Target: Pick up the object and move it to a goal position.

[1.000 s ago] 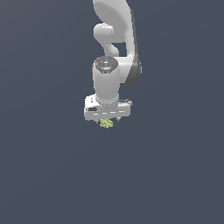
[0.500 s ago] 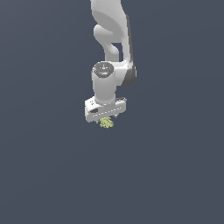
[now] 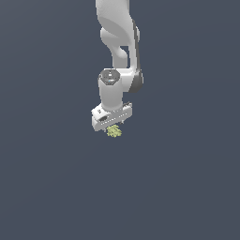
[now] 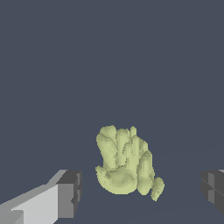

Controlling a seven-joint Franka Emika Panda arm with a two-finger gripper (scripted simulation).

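Observation:
The object [image 3: 114, 131] is a small lumpy yellow-green clump lying on the dark grey floor, just under the white hand in the exterior view. In the wrist view the object [image 4: 126, 163] sits between the two dark fingertips [image 4: 72, 192], with a gap on each side, wider on one side. My gripper [image 4: 142, 191] is open and touches nothing. From outside, the gripper [image 3: 112, 125] hangs straight down over the clump, its fingers mostly hidden by the hand.
Plain dark grey floor surrounds the clump on all sides. The white arm [image 3: 117, 42] rises toward the exterior view's top. No goal marker shows in either view.
The hand has turned about its vertical axis, so its bar now sits more slanted. The upper arm has leaned slightly. The clump has not moved.

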